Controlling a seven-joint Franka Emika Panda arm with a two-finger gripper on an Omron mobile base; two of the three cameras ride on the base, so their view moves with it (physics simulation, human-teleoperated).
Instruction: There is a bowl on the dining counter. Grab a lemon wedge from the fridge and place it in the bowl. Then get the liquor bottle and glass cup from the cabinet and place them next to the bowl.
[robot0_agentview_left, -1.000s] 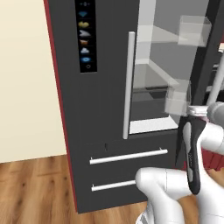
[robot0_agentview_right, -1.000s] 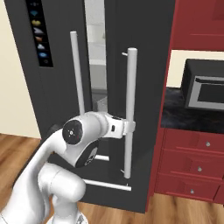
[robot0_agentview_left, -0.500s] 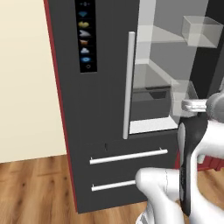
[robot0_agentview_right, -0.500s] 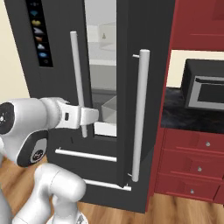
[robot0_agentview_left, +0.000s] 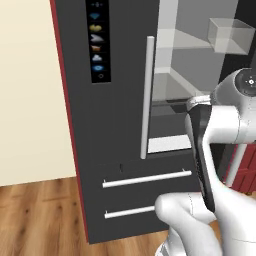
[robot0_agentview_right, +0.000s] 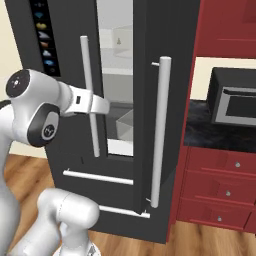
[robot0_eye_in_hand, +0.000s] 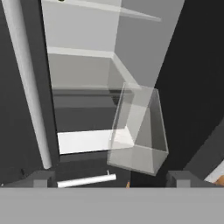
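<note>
fridge (robot0_agentview_left: 115, 125): tall dark grey double-door unit, with a column of small icons (robot0_agentview_left: 97, 37) on the left door. two lower drawers with horizontal silver bars (robot0_agentview_left: 147, 178). the right door (robot0_agentview_right: 150, 115) stands swung open, edge-on in the right base view, its long silver handle (robot0_agentview_right: 159, 130) upright on the near edge. the left door is closed, and its silver vertical handle (robot0_agentview_left: 146, 97) runs beside the opening.

fridge interior (robot0_eye_in_hand: 83, 74): pale grey walls, white shelves (robot0_eye_in_hand: 78, 52) at several heights, a bright white floor panel (robot0_eye_in_hand: 87, 141) at the bottom. a dark band crosses the back above that panel.

clear bin (robot0_eye_in_hand: 139, 129): translucent box, tapered, at the right side of the opening near the open door. a second clear bin (robot0_agentview_left: 230, 36) sits higher up in the left base view.

lemon wedge (robot0_agentview_right: 119, 42): a tiny yellowish speck on an upper shelf at the back of the interior; too small to tell its shape.

gripper (robot0_eye_in_hand: 111, 180): in front of the opening at lower-shelf height, jaws spread wide, two dark finger tips (robot0_eye_in_hand: 40, 178) well apart, nothing between them. it touches neither handle.

arm (robot0_agentview_right: 75, 100): white, reaching from the left toward the gap between the doors.

surroundings: wood floor (robot0_agentview_left: 40, 215), cream wall (robot0_agentview_left: 30, 90), red cabinets with drawers (robot0_agentview_right: 222, 190), and a black oven (robot0_agentview_right: 232, 102) on a dark counter to the right.
</note>
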